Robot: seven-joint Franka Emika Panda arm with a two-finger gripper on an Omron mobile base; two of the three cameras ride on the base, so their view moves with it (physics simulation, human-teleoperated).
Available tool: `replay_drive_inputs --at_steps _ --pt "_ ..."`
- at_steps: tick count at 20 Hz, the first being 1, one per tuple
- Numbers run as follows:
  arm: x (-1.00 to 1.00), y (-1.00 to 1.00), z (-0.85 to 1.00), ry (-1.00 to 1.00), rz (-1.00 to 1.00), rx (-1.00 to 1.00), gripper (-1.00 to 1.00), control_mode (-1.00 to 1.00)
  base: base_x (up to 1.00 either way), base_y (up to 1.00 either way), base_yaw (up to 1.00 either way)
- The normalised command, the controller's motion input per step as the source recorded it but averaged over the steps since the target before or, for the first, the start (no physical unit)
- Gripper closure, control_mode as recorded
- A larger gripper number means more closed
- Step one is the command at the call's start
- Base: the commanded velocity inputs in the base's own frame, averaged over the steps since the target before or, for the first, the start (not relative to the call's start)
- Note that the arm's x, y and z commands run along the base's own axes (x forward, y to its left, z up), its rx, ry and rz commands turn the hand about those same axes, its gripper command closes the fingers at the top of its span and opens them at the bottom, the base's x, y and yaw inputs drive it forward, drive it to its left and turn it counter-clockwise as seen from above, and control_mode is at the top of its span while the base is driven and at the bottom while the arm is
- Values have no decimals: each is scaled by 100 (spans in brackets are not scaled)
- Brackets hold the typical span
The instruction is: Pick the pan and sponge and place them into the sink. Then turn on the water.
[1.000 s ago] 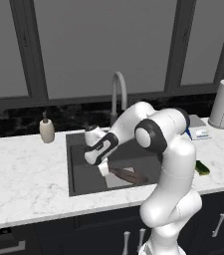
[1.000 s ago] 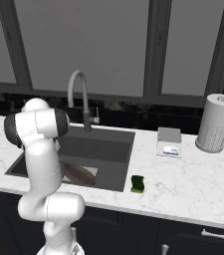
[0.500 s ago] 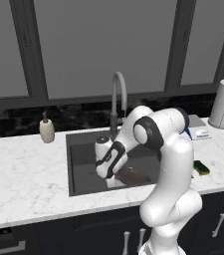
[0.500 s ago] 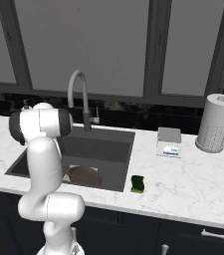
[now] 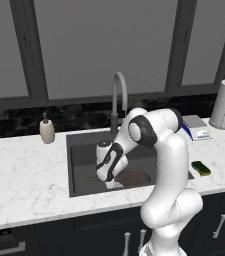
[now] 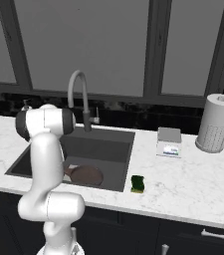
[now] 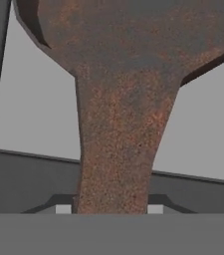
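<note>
The surface [image 6: 193, 184] is carrying the sink [image 6: 114, 135], with the faucet [image 6: 77, 84] rising behind the sink. Inside the sink, the pan [image 6: 86, 175] is lying low, seemingly resting on its floor. The end effector [image 7: 109, 209] is reaching down into the sink, clamping narrowly on the pan's handle. The sponge [image 6: 137, 183] is sitting just right of the sink.
</note>
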Motion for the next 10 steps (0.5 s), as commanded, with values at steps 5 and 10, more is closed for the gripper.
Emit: replay_drive_inputs --at_steps 5,10 --pt "26 14 -11 3 -5 -1 100 -100 0 0 0" --pt "3 0 -1 0 0 -3 -100 -100 0 0 0"
